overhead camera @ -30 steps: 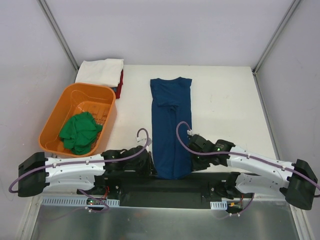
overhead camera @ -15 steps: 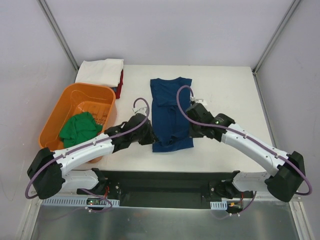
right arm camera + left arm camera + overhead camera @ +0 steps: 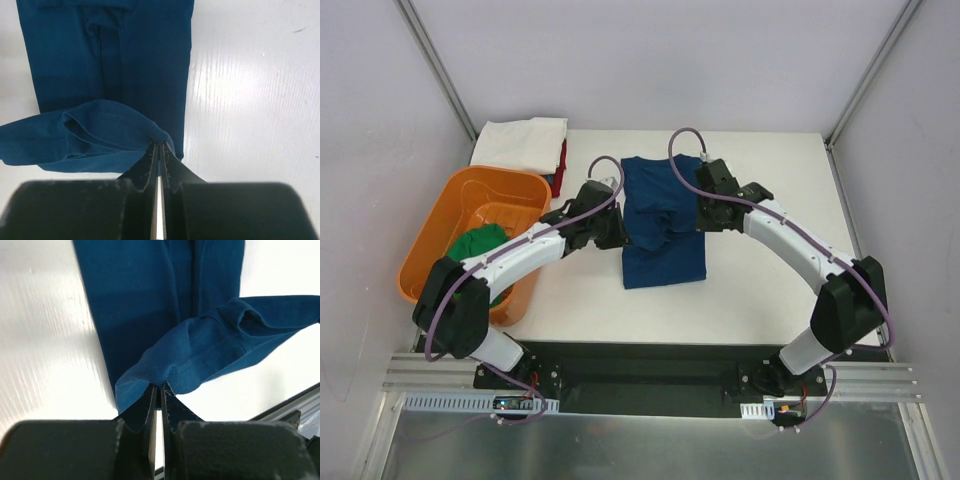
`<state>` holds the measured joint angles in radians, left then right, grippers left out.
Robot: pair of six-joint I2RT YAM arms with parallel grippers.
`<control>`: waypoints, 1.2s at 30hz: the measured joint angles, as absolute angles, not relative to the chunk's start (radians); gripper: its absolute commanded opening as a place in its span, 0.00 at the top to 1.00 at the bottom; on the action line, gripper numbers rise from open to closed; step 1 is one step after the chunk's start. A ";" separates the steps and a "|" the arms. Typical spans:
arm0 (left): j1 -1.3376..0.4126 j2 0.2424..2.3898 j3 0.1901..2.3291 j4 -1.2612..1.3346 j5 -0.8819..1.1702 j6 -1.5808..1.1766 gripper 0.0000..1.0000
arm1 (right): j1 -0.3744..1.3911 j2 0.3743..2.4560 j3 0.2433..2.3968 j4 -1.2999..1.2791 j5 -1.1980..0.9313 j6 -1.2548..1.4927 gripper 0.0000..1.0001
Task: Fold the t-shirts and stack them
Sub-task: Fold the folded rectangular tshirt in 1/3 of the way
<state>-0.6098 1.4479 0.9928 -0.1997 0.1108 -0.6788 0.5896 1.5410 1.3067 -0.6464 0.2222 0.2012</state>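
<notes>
Left gripper [image 3: 159,386] clamped on a hem corner of the navy t-shirt [image 3: 665,262]. Right gripper [image 3: 159,145] pinches the other corner, hem doubled back over the shirt.

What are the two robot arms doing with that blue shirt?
They look to be folding it. The left claw and the right claw are each pinched shut on a bottom corner of the blue shirt. They hold that edge up over the shirt's middle, so it is about half folded on the table. A white shirt lies folded at the back on some red cloth. A green shirt sits in the orange tub.
</notes>
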 measured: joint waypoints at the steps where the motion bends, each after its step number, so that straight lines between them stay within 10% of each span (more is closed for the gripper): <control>1: -0.598 1.472 1.008 -0.200 0.124 -0.667 1.00 | 0.581 1.560 1.321 -0.642 0.219 0.194 0.99; 13: -0.480 1.728 1.177 -0.200 0.228 -0.583 0.93 | 0.480 1.798 1.468 -0.624 0.166 0.149 0.97; 17: -0.453 1.777 1.202 -0.200 0.253 -0.567 0.58 | 0.445 1.878 1.512 -0.619 0.127 0.142 0.80; 22: -0.434 1.805 1.214 -0.202 0.282 -0.550 0.01 | 0.414 1.939 1.540 -0.615 0.080 0.133 0.17; 23: -0.431 1.805 1.216 -0.202 0.287 -0.545 0.01 | 0.411 1.943 1.543 -0.616 0.072 0.135 0.02; 36: -0.434 1.401 0.976 -0.194 0.282 -0.592 0.01 | 0.418 1.692 1.327 -0.583 0.025 0.126 0.03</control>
<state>-0.4343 1.4014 0.9764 -0.1944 0.2817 -0.5919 0.4175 1.6924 1.3273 -0.5827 0.0254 0.1265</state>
